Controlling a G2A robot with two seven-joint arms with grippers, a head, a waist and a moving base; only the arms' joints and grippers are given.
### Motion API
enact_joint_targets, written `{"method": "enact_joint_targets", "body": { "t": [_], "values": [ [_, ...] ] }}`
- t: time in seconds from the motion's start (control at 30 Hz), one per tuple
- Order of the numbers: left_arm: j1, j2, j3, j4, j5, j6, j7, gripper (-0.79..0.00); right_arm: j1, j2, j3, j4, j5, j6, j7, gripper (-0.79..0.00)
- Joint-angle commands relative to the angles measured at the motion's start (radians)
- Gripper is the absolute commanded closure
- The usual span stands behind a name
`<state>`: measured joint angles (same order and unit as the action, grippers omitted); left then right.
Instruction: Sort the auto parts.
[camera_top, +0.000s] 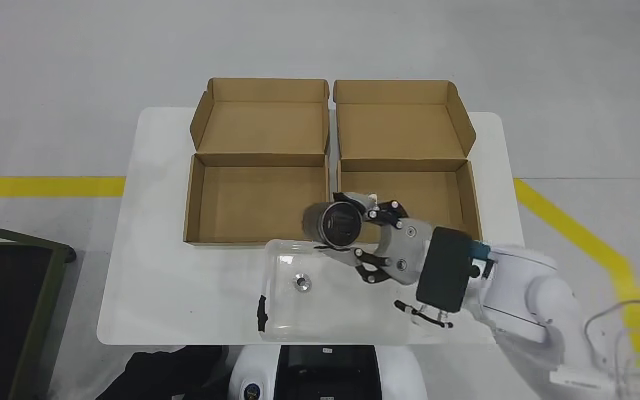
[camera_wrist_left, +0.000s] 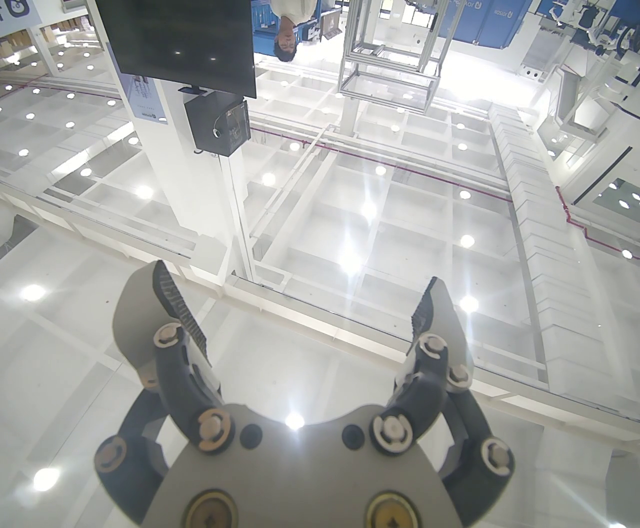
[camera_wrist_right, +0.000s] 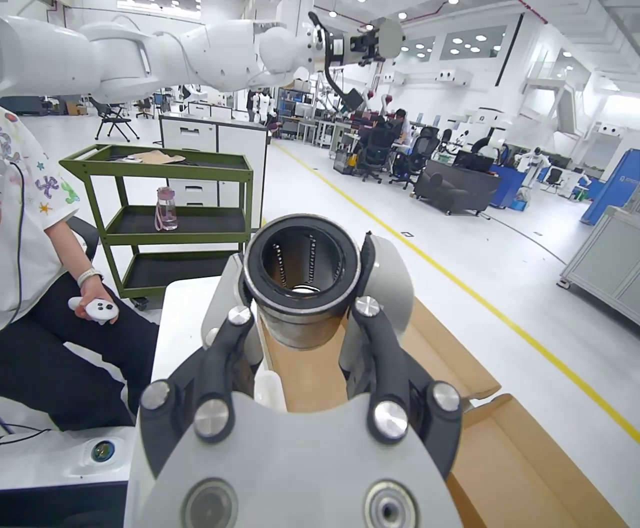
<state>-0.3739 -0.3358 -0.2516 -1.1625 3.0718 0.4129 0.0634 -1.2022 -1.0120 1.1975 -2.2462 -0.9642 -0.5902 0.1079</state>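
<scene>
My right gripper (camera_top: 352, 226) (camera_wrist_right: 304, 300) is shut on a steel cylindrical bearing (camera_top: 338, 223) (camera_wrist_right: 301, 281), a hollow sleeve with a dark rim. It holds the bearing above the near edge of the two open cardboard boxes, left box (camera_top: 255, 203) and right box (camera_top: 405, 195), close to the gap between them. A small round metal part (camera_top: 300, 283) lies in the clear plastic tray (camera_top: 280, 320) at the table's front. My left gripper (camera_wrist_left: 300, 310) is open with nothing between its fingers, pointing up at the ceiling.
The white table (camera_top: 150, 260) carries the boxes at the back and the tray in front. A green cart (camera_wrist_right: 150, 210) stands beside the table, and a seated person (camera_wrist_right: 45, 280) holds a controller near it. The green cart stands left of the table.
</scene>
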Motion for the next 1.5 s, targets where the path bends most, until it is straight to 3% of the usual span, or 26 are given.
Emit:
{"method": "enact_joint_targets", "body": {
  "t": [0.0,0.43,0.63,1.03,1.47],
  "values": [
    [0.0,0.0,0.0,0.0,0.0,0.0,0.0,-0.785,0.004,-0.001,0.011,-0.006,0.007,0.004,-0.009,0.0],
    [0.0,0.0,0.0,0.0,0.0,0.0,0.0,-0.785,0.012,-0.009,0.086,-0.018,-0.01,0.056,-0.094,0.0],
    [0.0,0.0,0.0,0.0,0.0,0.0,0.0,-0.785,0.023,-0.012,0.084,0.002,-0.018,0.036,-0.08,0.0],
    [0.0,0.0,0.0,0.0,0.0,0.0,0.0,-0.785,0.068,-0.023,-0.062,0.065,-0.135,-0.051,0.05,0.0],
    [0.0,0.0,0.0,0.0,0.0,0.0,0.0,-0.785,0.112,-0.05,-0.233,0.167,-0.226,-0.03,0.166,0.0]
  ]
}}
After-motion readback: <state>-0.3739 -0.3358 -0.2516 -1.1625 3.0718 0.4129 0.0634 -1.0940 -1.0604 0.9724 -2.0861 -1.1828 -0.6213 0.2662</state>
